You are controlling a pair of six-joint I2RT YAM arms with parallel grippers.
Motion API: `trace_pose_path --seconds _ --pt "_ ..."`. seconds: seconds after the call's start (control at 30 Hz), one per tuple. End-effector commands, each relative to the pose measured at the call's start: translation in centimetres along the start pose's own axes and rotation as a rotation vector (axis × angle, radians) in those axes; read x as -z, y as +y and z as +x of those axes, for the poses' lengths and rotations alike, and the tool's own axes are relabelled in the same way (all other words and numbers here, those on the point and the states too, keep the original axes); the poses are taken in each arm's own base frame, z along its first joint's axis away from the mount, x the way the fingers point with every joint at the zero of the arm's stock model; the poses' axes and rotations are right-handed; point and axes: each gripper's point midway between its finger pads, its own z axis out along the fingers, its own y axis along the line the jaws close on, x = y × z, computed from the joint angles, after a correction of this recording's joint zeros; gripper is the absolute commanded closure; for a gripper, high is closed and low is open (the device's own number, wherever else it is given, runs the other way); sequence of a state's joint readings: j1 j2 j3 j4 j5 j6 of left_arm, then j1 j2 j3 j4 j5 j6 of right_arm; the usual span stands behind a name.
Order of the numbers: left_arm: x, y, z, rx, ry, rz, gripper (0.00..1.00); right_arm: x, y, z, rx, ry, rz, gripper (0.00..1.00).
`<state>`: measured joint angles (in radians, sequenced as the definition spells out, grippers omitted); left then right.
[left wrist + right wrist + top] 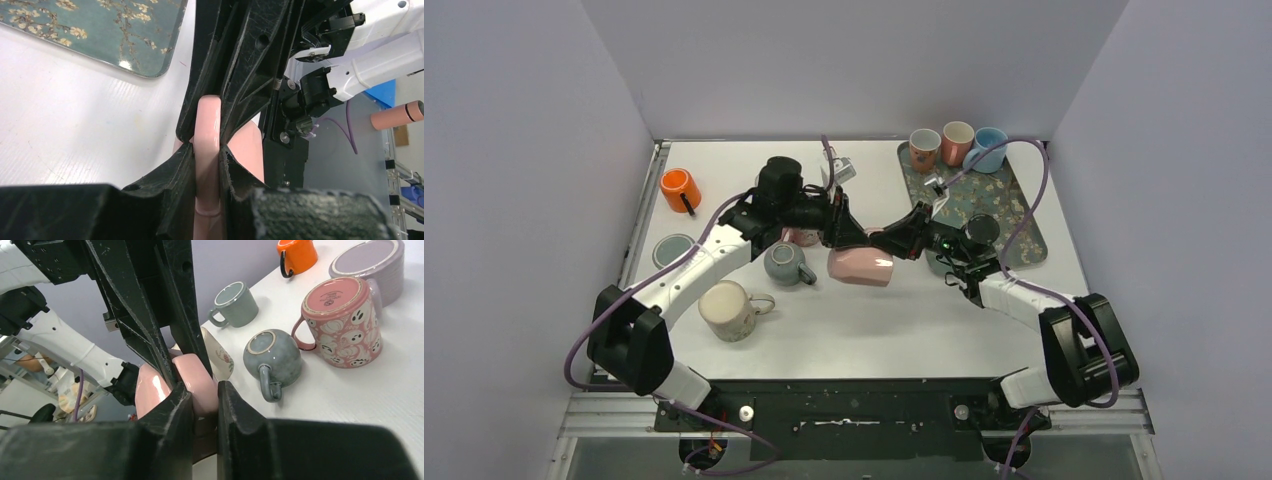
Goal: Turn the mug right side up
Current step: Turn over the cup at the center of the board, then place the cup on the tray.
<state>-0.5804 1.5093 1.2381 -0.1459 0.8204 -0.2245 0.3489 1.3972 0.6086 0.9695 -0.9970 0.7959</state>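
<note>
Clamped narrowly on handle (pixel 208 120) of pink mug (pixel 861 266) with left gripper (pixel 206 150). Nipped likewise with right gripper (pixel 205 400), nearly closed, from 3 o'clock. Tipped sideways mid-table, 3 o'clock of grey mug (pixel 784 262).

Pale lavender walls (pixel 854 60), white table (pixel 874 330)

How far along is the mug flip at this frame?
Done: the pink mug appears lifted off the table. In hand: it hangs on its side, pinched by both the left gripper and the right gripper. Left: rotate it opening-up and set it down.
</note>
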Motion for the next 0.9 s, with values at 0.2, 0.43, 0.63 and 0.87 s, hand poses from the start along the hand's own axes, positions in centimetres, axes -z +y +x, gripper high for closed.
trace_pose_path --seconds 0.2,0.43,0.63,0.87 --pt "2.2 -0.7 -3.2 -0.123 -0.073 -0.116 0.67 -0.4 0.7 -4.1 0.137 -0.083 0.024 1.0" --pt "3.3 0.2 -2.7 -0.149 -0.051 -0.203 0.25 0.8 -2.4 -4.7 0.204 0.0 0.243 1.0" --pt "5.1 1.6 -1.2 -0.197 -0.011 -0.326 0.17 3.6 -6.8 -7.2 0.315 0.122 0.58 1.0" --pt "7.3 3.1 0.1 -0.269 -0.038 -0.474 0.03 8.7 -12.4 -9.5 0.333 0.3 0.998 1.0"
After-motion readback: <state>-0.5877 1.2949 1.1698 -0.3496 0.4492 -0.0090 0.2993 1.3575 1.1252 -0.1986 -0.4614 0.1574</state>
